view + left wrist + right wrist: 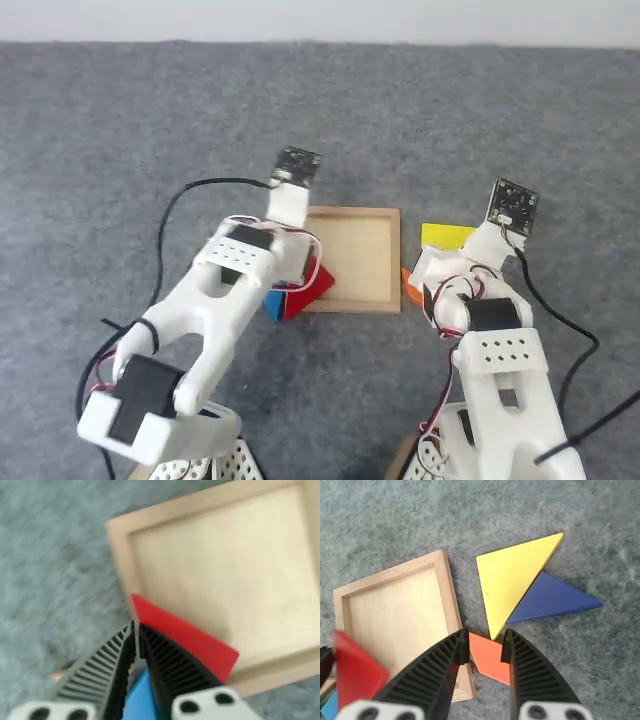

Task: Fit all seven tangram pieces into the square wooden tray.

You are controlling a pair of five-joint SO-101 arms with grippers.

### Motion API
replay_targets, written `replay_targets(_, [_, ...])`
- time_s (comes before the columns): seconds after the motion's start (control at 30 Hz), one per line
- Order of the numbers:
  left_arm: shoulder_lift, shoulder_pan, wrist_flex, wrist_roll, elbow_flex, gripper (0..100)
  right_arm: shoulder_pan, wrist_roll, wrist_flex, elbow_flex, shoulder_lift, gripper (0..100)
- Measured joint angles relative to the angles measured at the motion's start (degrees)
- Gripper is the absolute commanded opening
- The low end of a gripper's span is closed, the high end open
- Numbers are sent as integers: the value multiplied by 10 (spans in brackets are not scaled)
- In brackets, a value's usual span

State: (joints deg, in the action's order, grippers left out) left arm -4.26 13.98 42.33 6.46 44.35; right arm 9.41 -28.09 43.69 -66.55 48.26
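Observation:
The square wooden tray (350,212) lies between the two arms with its floor bare. My left gripper (136,627) is at the tray's near left corner, shut on a red triangle (185,640) that it holds tilted over the tray's rim (117,540). A light blue piece (273,303) lies on the carpet just under it. My right gripper (485,637) is open beside the tray's right edge, its fingers on either side of an orange piece (490,660). Beyond it lie a yellow triangle (512,577) and a dark blue triangle (550,597), touching each other.
Grey carpet (120,130) covers the whole table, with free room to the left, behind the tray and at the far right. Black cables (190,200) loop from each arm. The yellow triangle (445,236) lies close to the tray's right side.

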Motion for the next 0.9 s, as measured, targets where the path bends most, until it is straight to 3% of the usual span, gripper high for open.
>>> replay_targets(0.2, [0,25,-39,2,-15,11,12,2,-18,-24,0,122])
replay_targets(0.37, [-16,18,12,4,-17,11,14,4,-49,-38,0,121])
replay_targets(0.5, [-123,27,40,2,44,11,14,7,-52,-38,0,111])
replay_targets(0.6, [-229,49,26,-25,127,10,16,25,-52,-38,0,7])
replay_targets(0.67, [-270,60,24,-46,154,10,15,30,-57,-38,0,20])
replay_targets(0.9, [-184,74,23,-71,125,10,14,47,-74,-38,0,8])
